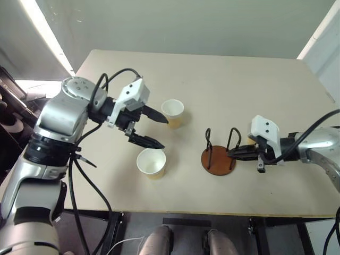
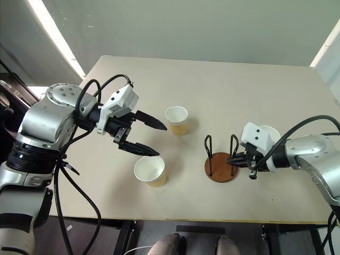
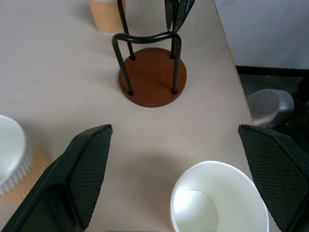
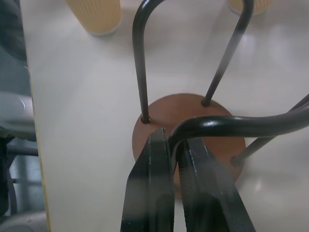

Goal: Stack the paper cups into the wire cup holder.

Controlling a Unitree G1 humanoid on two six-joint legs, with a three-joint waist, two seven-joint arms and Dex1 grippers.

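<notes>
While spread wide, left gripper (image 1: 153, 128) nearest the near tan tapered paper cup (image 1: 151, 162), just below.
Right gripper (image 4: 177, 159) pinching the brown-based black wire cup holder (image 1: 219, 155), right of that cup.

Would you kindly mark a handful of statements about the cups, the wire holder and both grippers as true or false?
1. The right gripper has its jaws shut on a black wire loop of the wire cup holder with the round rust-brown base. True.
2. A tan paper cup already sits inside the holder. False: the holder is empty; three tan tapered paper cups with white rims stand on the pale wooden table beside it.
3. The left gripper holds a cup. False: its jaws are wide open and empty, above the nearest cup.
4. All of those cups stand upright. True.
5. The holder lies tipped on its side. False: its base rests flat.
</notes>
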